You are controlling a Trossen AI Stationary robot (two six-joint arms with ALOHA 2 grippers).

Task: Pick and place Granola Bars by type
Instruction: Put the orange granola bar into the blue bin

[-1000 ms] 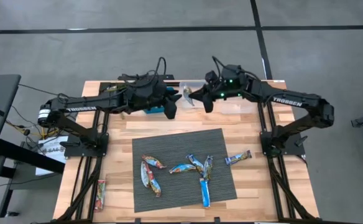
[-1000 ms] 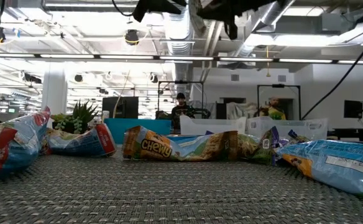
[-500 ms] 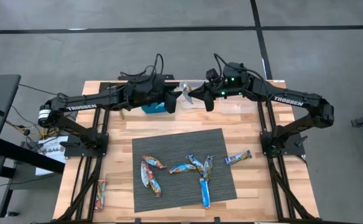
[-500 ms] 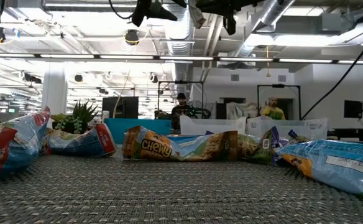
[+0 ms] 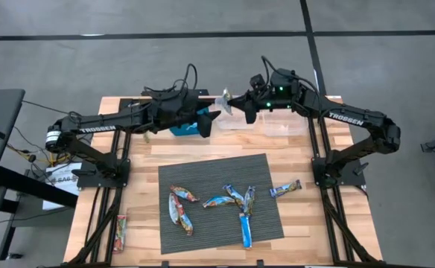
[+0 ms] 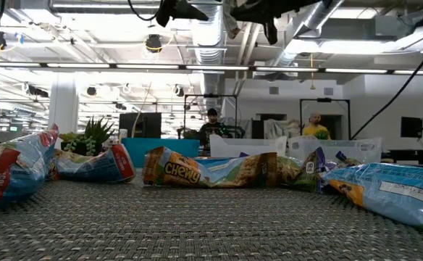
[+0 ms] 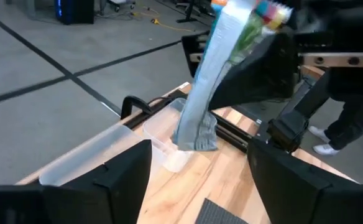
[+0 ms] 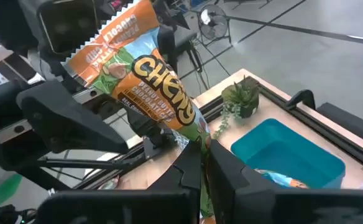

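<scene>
A dark woven mat (image 5: 221, 199) lies on the wooden table (image 5: 139, 160), and most of the granola bars sit on it. At the mat's near edge lies a blue-and-white bar (image 5: 246, 230). Just beyond it, six more wrapped bars spread in a loose row across the mat's middle: two bluish ones (image 5: 176, 211), an orange-brown one (image 5: 184, 195), a light blue one (image 5: 218, 201) and a pair of crossed bars (image 5: 241, 197). The low view reads "Chewy" on one of these (image 6: 211, 168). Off the mat's right edge rests another bar (image 5: 285, 189); well off its left side, near the table's near corner, lies a reddish bar (image 5: 121, 229).

Beyond the mat, at the table's far edge, a teal bin (image 5: 184, 126) stands just beside a clear plastic bin (image 5: 277, 119). The left gripper (image 5: 205, 123) hovers by the teal bin with its fingers spread and nothing between them. The right gripper (image 5: 236, 106) hangs over the clear bin's left end, fingers clamped on an orange-brown Chewy bar (image 8: 145, 78) that dangles upright from its tips. A small potted plant (image 8: 237, 98) stands beside the teal bin.
</scene>
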